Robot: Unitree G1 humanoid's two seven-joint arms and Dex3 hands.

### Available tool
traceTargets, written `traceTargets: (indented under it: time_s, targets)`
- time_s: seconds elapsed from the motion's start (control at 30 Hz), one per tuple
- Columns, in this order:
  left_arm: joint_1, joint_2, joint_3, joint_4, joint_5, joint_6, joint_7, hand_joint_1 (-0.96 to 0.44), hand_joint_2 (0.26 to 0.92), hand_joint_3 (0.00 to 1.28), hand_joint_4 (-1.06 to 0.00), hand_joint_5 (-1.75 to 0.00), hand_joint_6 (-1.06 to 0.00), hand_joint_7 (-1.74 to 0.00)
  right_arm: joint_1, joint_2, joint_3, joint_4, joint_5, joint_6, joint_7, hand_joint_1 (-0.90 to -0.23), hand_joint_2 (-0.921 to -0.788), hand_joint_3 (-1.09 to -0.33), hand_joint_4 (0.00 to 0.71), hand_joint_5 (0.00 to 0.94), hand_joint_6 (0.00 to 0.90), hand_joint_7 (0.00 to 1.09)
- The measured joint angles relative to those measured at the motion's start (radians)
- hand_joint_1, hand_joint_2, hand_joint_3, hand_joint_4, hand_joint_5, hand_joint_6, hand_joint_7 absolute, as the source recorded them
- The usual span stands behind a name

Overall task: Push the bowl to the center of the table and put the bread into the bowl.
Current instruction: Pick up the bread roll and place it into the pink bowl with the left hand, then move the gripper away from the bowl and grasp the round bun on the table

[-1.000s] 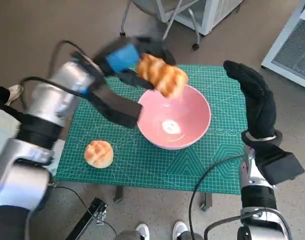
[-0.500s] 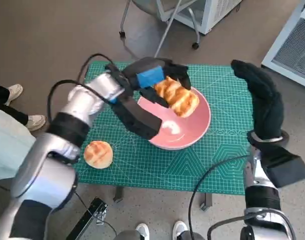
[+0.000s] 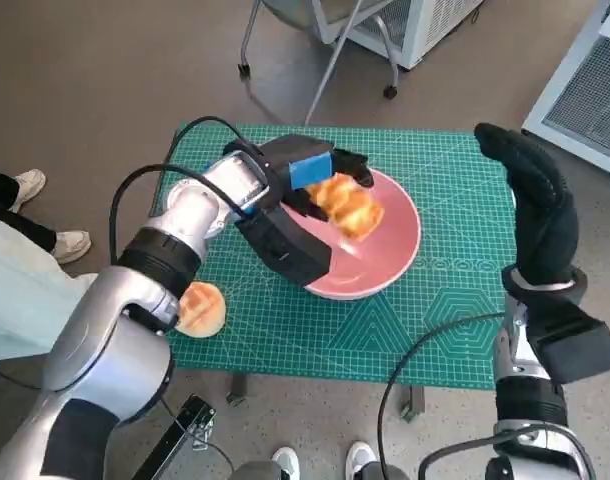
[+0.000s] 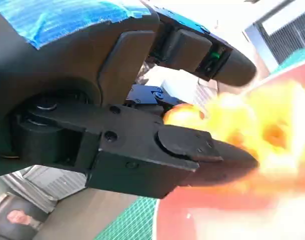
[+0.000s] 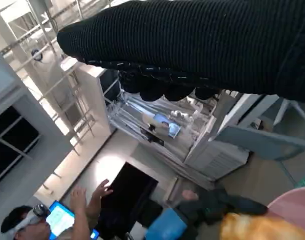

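Note:
The pink bowl [image 3: 380, 255] stands near the middle of the green mat [image 3: 445, 330]. My left hand [image 3: 307, 172] hovers over the bowl's left rim, its fingers [image 4: 227, 65] spread apart. A golden bread [image 3: 347, 206] shows blurred just beyond those fingers, above the bowl's inside; in the left wrist view the bread [image 4: 265, 132] is a bright smear past the fingertips. A second round bread [image 3: 199, 309] lies on the mat at the front left, partly behind my left forearm. My right hand [image 3: 540, 215] is raised at the table's right side, fingers straight, holding nothing.
Chair legs [image 3: 320, 60] and a white unit [image 3: 415, 25] stand beyond the table. A person's shoes [image 3: 30, 185] show at the left, more feet [image 3: 285, 462] below the table's front edge. The right wrist view shows a person [image 5: 22, 225] with a raised hand.
My left arm has swung right and down, carrying the bread from above the bowl's far-left rim to just over its inside. The bread now looks blurred and off the fingers. The right hand barely moved.

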Motion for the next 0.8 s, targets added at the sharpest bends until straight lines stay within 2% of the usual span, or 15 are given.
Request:
traceTargets:
  time_s: [0.2, 0.4, 0.57, 0.8]
  targets:
    - [0.001, 0.035, 0.019, -0.051, -0.033, -0.031, -0.01, -0.02, 0.912, 0.08, -0.25, 0.0, -0.43, -0.02, 0.003, 0.001, 0.002, -0.005, 0.0, 0.0, -0.004, -0.576, -0.921, -0.814, 0.353, 0.003, 0.029, 0.75]
    - [0.024, 0.106, 0.069, -0.169, -0.081, -0.066, -0.048, -0.11, 0.871, 0.02, -0.29, -0.02, -0.44, -0.02, 0.003, 0.004, 0.008, -0.005, 0.0, 0.001, -0.004, -0.579, -0.921, -0.814, 0.354, 0.003, 0.032, 0.75]
    - [0.083, 0.2, 0.136, -0.331, -0.134, -0.111, -0.094, -0.12, 0.86, 0.01, -0.35, -0.04, -0.5, -0.05, 0.004, 0.007, 0.017, -0.008, 0.001, 0.001, -0.004, -0.579, -0.921, -0.813, 0.354, 0.003, 0.033, 0.76]
    - [0.219, 0.371, 0.262, -0.594, -0.228, -0.183, -0.178, -0.09, 0.829, 0.0, -0.47, -0.05, -0.62, -0.06, 0.005, 0.012, 0.024, -0.011, 0.005, 0.003, -0.002, -0.571, -0.921, -0.814, 0.353, 0.003, 0.031, 0.76]
